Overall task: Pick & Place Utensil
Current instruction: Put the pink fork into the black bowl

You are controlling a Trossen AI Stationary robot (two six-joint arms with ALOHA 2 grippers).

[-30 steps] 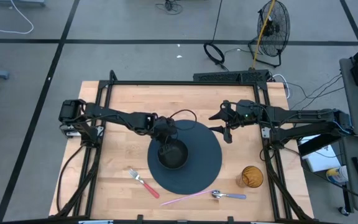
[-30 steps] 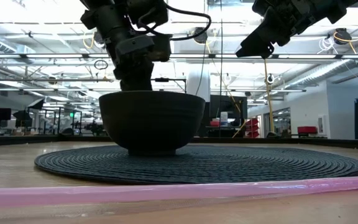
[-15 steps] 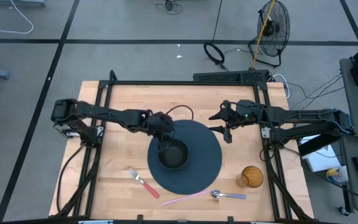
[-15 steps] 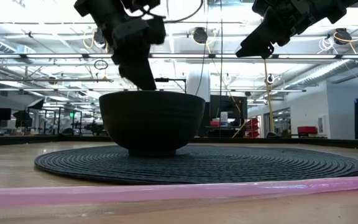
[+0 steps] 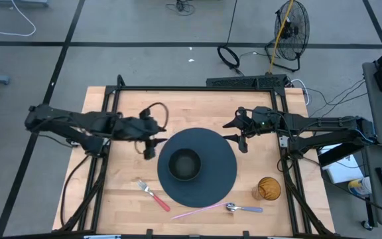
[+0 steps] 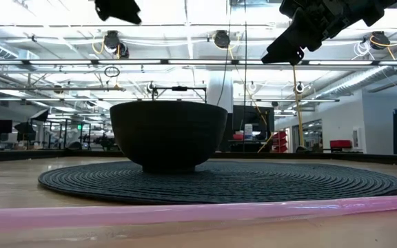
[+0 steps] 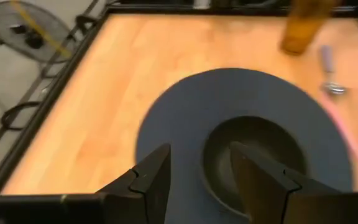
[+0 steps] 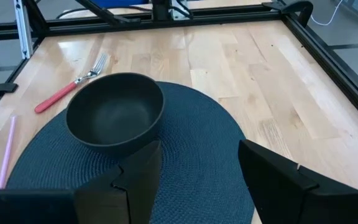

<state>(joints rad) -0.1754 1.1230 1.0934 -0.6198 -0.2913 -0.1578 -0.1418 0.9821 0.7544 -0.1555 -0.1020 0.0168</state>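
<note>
Sitting at the middle of the round dark placemat (image 5: 211,149), the black bowl (image 5: 184,164) served as the landmark for everything else on the wooden table (image 5: 197,109). The left gripper (image 5: 148,147) hung just off the mat's edge on the left arm's side of the bowl, above bare wood, its jaws spread apart and holding nothing; in its wrist view the two dark fingers (image 7: 151,180) framed the bowl (image 7: 253,155) with a clear gap between them. The right gripper (image 5: 243,138) hovered over the far right part of the mat, on the other side of the bowl and farther back, its jaws also wide and empty, the bowl (image 8: 114,112) showing beyond its fingers (image 8: 138,174).

The utensils lay on the near side of the bowl, none of them touched by either gripper. A fork with a red handle (image 5: 152,192) rested on the wood near the bowl's left front, its tines pointing away from the mat. A pink straw (image 5: 197,211) lay at a slant in front of the bowl, just off the mat's near edge. A spoon with a purple handle (image 5: 244,208) sat beside the straw's right end. An amber glass (image 5: 268,188) stood on the wood to the front right of the bowl, clear of the mat.
</note>
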